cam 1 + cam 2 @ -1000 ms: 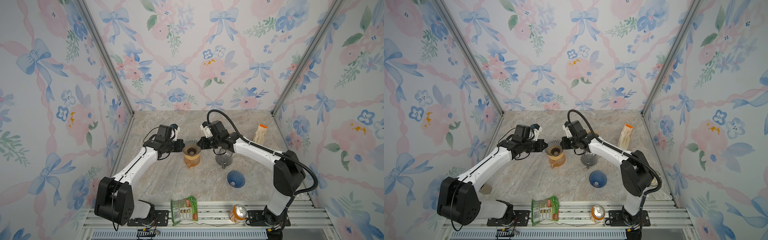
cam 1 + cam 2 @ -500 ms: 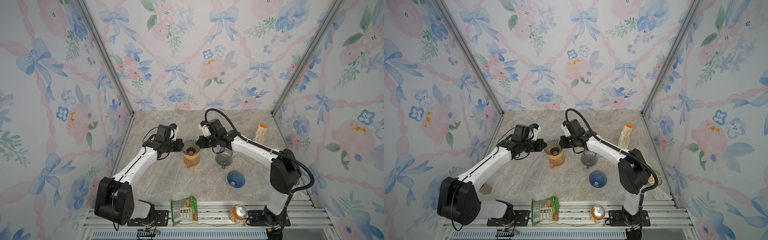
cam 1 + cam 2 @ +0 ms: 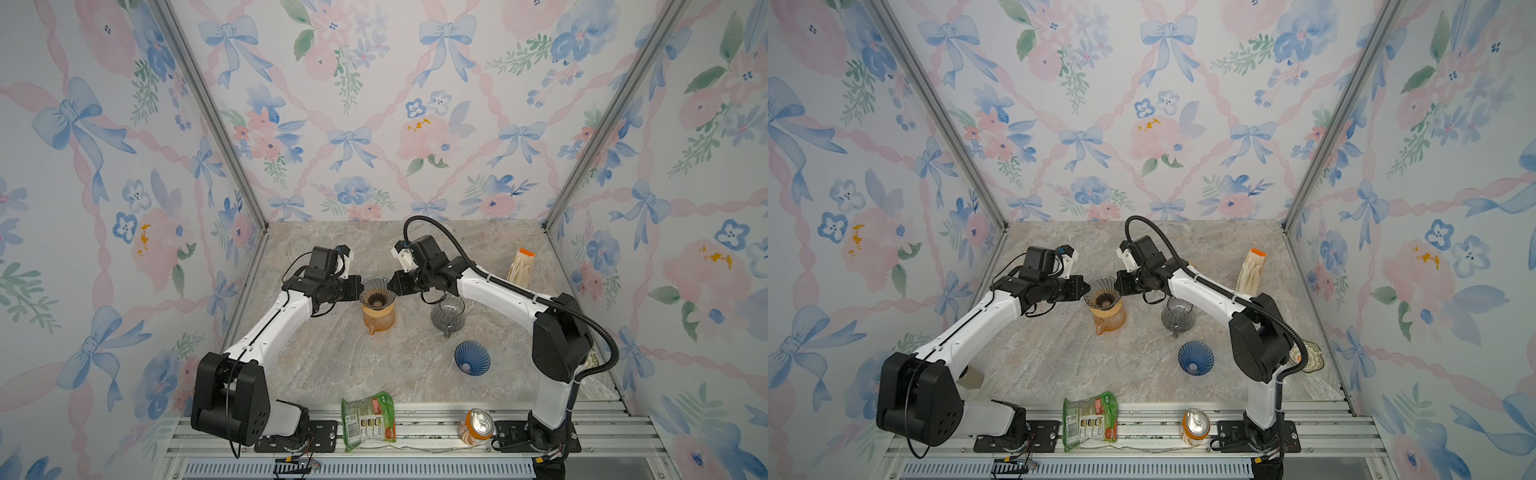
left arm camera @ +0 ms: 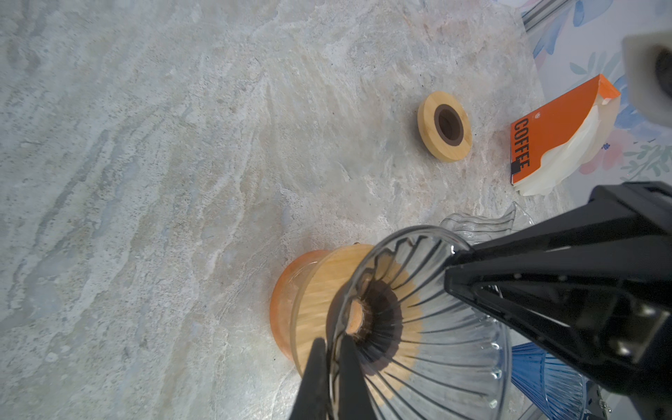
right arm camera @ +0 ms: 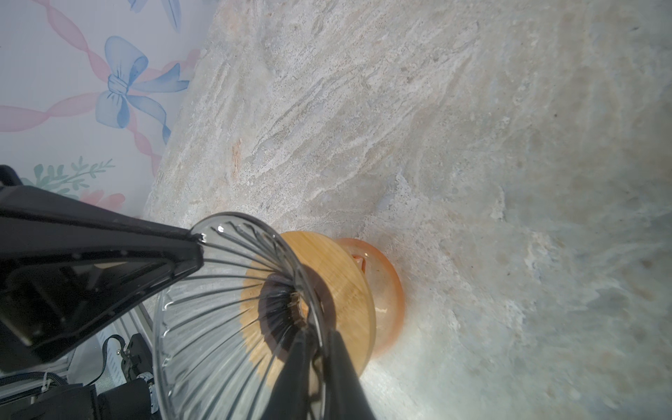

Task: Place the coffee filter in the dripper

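Left gripper (image 4: pixel 333 343) is clamped on the clear dripper (image 4: pixel 436 327) at its rim. Right gripper (image 5: pixel 320 334) straddles the opposite rim, fingers a sliver apart. Can't tell if it's actually gripping, since the glass muddles the contact. The dripper sits on the orange carafe (image 3: pixel 377 322). Coffee filters (image 4: pixel 571 149) are in their orange pack near the right wall, well apart. Blue cone (image 4: pixel 538 367) is cut off in the left wrist view.
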Action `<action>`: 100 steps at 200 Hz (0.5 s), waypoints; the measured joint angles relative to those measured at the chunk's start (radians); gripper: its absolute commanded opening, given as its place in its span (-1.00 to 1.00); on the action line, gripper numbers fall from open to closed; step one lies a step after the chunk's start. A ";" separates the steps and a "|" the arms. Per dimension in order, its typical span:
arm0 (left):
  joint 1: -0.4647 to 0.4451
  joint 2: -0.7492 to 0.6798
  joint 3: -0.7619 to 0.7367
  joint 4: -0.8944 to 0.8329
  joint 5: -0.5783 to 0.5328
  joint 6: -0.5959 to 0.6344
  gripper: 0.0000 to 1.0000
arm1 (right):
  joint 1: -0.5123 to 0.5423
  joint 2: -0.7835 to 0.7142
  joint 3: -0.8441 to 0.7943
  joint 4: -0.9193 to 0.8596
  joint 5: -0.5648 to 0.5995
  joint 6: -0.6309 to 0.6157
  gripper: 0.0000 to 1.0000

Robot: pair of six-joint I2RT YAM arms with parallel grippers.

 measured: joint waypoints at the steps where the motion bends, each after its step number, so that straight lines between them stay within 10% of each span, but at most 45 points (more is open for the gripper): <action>1: 0.000 0.000 0.000 0.000 0.000 0.000 -0.90 | 0.000 0.000 0.000 -0.001 -0.001 -0.001 -0.65; 100: -0.002 0.009 0.006 -0.048 -0.027 0.025 -0.21 | 0.017 0.016 0.048 -0.124 -0.023 -0.040 -0.08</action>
